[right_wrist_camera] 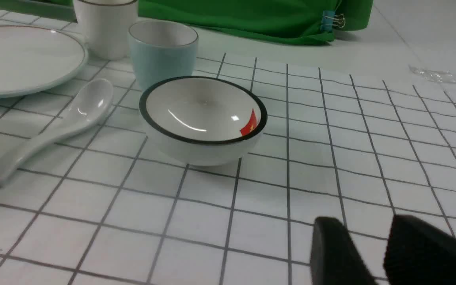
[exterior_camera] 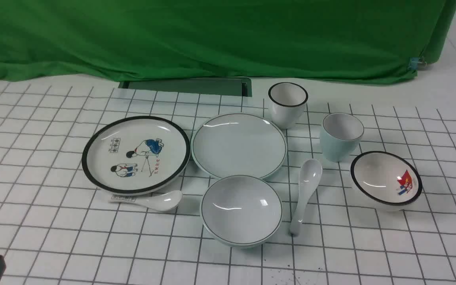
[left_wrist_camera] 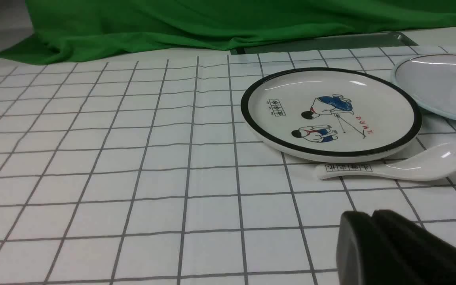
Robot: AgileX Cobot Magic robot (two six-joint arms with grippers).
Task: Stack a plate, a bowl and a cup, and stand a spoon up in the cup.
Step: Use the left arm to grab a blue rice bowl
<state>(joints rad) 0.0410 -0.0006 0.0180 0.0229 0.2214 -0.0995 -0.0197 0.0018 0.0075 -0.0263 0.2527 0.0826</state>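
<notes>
Everything on the gridded white cloth [exterior_camera: 54, 221] is glossy glazed ceramic. The shallow, round, pale blue-green plate [exterior_camera: 239, 144] lies mid-table with the deeper matching bowl [exterior_camera: 241, 209] just in front of it, the all-white spoon [exterior_camera: 305, 194] lies beside the bowl on the right, and the small handleless blue cup [exterior_camera: 341, 136] stands upright farther right. The left gripper [left_wrist_camera: 370, 217], cut off by the frame, has its black fingers pressed together, while the right gripper [right_wrist_camera: 364, 227], seen only from its wrist, has them spread over bare cloth.
</notes>
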